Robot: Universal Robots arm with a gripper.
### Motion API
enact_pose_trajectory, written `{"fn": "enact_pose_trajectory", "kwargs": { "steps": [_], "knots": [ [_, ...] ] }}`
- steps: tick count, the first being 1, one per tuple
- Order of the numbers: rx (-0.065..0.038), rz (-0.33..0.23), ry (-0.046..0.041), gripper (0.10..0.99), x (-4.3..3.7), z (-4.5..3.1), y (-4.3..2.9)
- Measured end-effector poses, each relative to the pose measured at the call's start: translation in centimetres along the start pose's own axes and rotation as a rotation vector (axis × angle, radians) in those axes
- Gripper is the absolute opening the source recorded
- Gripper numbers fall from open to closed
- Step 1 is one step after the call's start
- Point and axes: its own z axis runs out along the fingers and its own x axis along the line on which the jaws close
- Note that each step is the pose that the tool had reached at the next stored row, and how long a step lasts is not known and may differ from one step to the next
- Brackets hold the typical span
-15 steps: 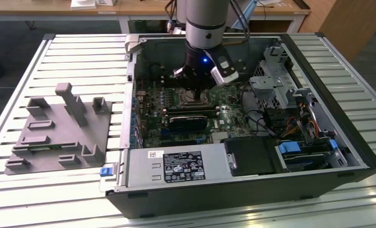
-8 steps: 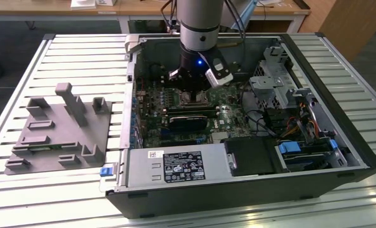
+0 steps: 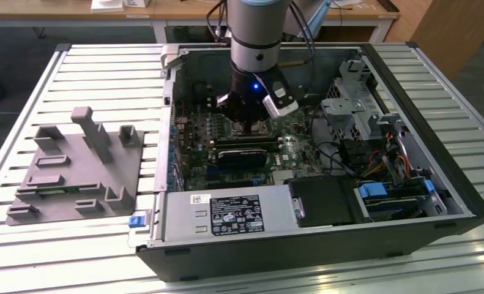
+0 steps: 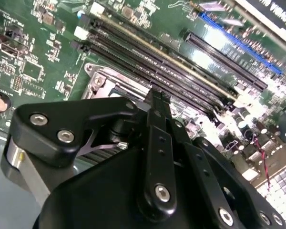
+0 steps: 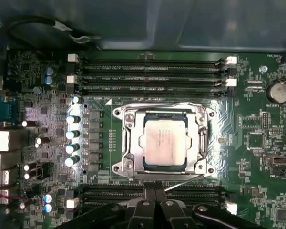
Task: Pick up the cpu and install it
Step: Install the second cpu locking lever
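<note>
A grey tray (image 3: 70, 165) lies beside the open computer case (image 3: 307, 245) on a slatted table (image 3: 29, 92).

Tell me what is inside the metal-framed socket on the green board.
In the first wrist view the cpu lies flat inside the socket, its silver-grey top framed by metal. The contacts beneath the chip are covered. The gripper is just beside the socket.
</note>
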Motion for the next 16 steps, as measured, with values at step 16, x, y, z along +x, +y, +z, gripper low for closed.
{"fn": "enact_pose_trajectory", "kwargs": {
  "steps": [16],
  "knots": [
    [-0.03,0.0,0.0003,0.106,1.23,1.17,-0.71]
  ]
}}
